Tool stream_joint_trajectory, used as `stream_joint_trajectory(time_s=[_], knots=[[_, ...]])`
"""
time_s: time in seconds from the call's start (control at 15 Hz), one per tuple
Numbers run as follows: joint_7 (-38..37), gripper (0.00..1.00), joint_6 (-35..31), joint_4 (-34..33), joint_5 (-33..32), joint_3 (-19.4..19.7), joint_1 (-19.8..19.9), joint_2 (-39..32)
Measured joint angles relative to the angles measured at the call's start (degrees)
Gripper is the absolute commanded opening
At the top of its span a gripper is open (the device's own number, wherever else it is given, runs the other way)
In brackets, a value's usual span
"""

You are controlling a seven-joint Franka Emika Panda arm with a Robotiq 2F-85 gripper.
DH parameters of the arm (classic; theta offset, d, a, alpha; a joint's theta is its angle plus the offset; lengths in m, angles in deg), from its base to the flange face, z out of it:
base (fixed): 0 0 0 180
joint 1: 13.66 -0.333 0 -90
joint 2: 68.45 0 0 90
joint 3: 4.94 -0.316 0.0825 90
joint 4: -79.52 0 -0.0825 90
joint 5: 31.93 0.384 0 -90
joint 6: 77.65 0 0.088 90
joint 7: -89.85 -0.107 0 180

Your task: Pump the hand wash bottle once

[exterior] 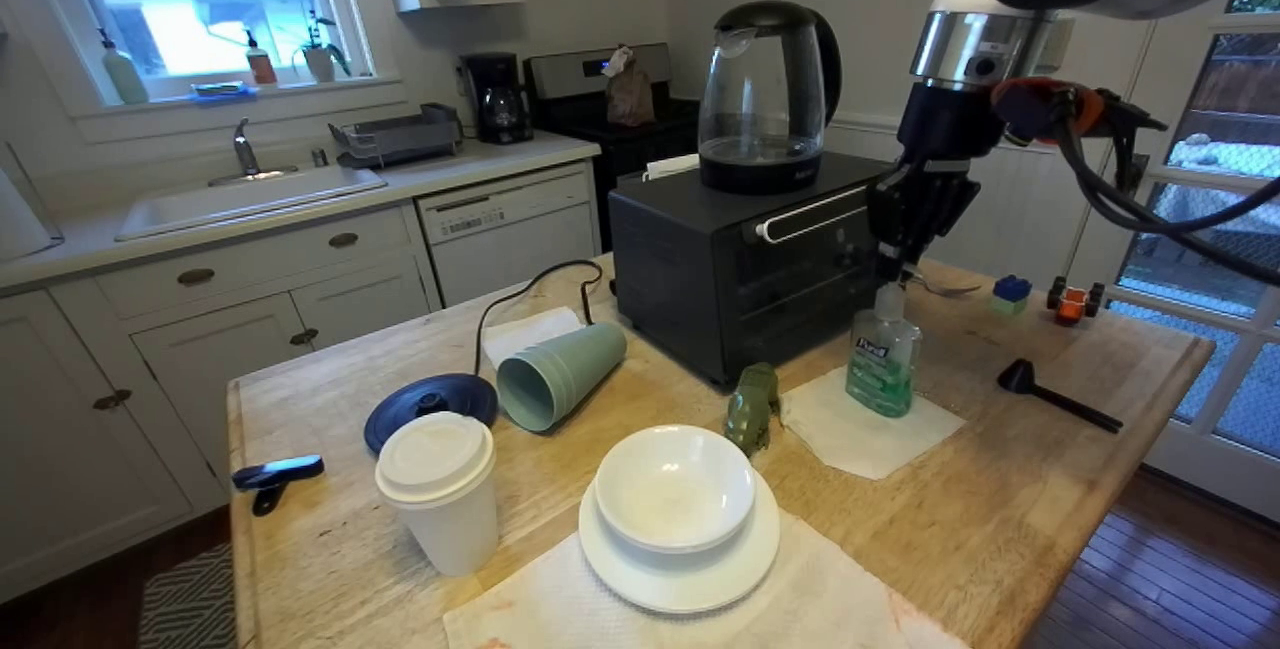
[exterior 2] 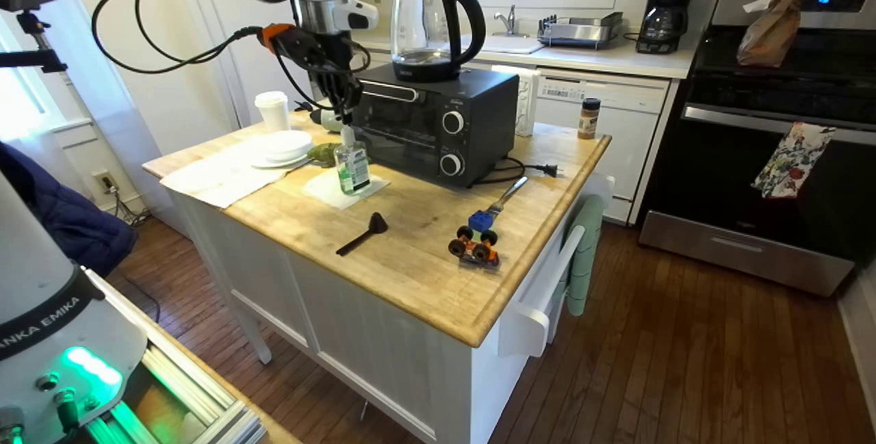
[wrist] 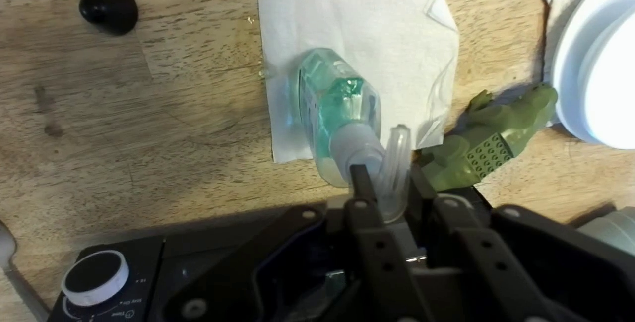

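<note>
The hand wash bottle is a small clear bottle of green liquid with a clear, whitish pump head. It stands on a white napkin in front of the black oven, and it also shows in an exterior view and in the wrist view. My gripper points down at the bottle's top in both exterior views. In the wrist view its two fingers lie on either side of the pump head, close against it, with the nozzle sticking out between them.
The black oven with a glass kettle on top stands right behind the bottle. A green rounded toy and a white plate with a bowl lie beside the napkin. A black scoop lies near the table's edge.
</note>
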Motion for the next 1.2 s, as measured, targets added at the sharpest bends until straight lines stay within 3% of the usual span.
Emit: stream_joint_trajectory(time_s=[0.13, 0.47, 0.53, 0.6, 0.73, 1.07, 1.2], knots=[[-0.12, 0.51, 0.0, -0.78, 0.02, 0.0, 0.0, -0.64], [-1.59, 0.86, 0.27, -2.5, 0.02, 0.0, 0.01, -0.73], [-2.36, 0.59, 0.72, -2.87, -0.04, 0.0, 0.01, -0.55], [-3.6, 0.48, 1.29, -3.18, -0.48, -0.01, 0.0, -0.25], [-6.91, 0.41, 2.5, -3.55, -2.41, -0.09, -0.03, 0.58], [-15.48, 0.05, 6.41, -3.63, -8.19, -0.65, -0.04, 2.7], [-17.6, 0.0, 8.53, -3.65, -9.29, -0.99, -0.06, 3.15]])
